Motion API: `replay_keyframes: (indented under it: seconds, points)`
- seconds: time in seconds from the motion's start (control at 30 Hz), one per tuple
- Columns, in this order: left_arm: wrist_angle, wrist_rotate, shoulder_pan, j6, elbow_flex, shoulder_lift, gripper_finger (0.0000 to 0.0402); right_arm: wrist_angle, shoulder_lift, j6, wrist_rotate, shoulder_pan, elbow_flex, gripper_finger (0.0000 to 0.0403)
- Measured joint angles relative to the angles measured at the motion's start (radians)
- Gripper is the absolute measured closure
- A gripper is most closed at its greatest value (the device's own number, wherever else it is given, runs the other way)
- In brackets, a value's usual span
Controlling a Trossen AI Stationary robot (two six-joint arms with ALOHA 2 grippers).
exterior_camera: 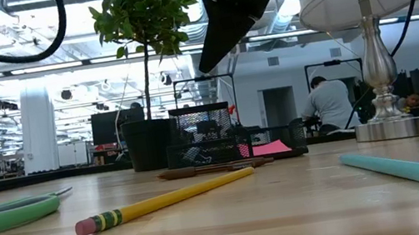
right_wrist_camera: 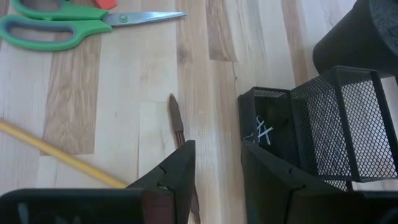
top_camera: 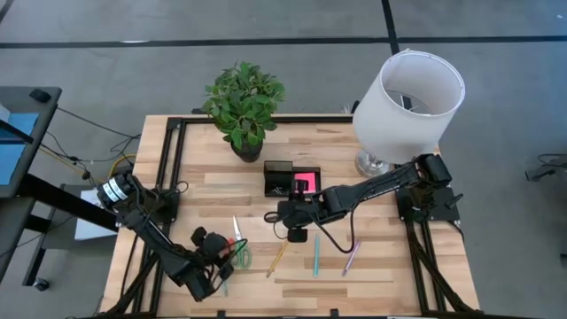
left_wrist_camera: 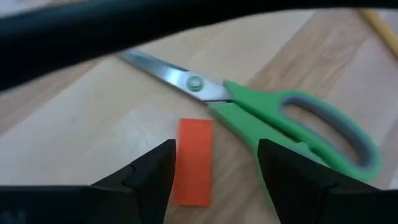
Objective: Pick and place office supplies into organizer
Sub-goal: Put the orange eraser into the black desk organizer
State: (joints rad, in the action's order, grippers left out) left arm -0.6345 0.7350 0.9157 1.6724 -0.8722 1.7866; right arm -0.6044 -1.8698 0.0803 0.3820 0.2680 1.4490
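Note:
The green-handled scissors (left_wrist_camera: 292, 124) lie flat on the table at the near left, blades toward the far edge. A small red block (left_wrist_camera: 194, 162) lies beside them. My left gripper (left_wrist_camera: 214, 177) stands open low over the block, one finger on each side of it. The black mesh organizer (top_camera: 282, 180) sits mid-table in front of the plant pot, with a pink sticky-note pad (top_camera: 306, 184) in it. My right gripper (top_camera: 297, 233) hangs open above the table just near of the organizer. It is over a thin dark pen (right_wrist_camera: 177, 121) that lies flat.
A yellow pencil (top_camera: 276, 259), a teal pen (top_camera: 315, 257) and a pink pen (top_camera: 351, 259) lie on the near middle of the table. The potted plant (top_camera: 245, 106) stands at the far edge and a white lamp (top_camera: 407, 97) at the far right.

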Motion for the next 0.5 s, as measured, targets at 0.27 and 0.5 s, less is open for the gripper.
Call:
replay_keyframes:
  seconds: [0.27,0.5]
  points:
    - [0.000,0.001,0.000,-0.031,0.044,0.000,0.0182,0.000,0.000,0.009,-0.002,0.001,0.000,0.0281]
    - [0.048,0.014,0.014,-0.003,0.106,-0.005,0.0182,0.000,0.000,0.009,-0.015,0.000,0.000,0.0281]
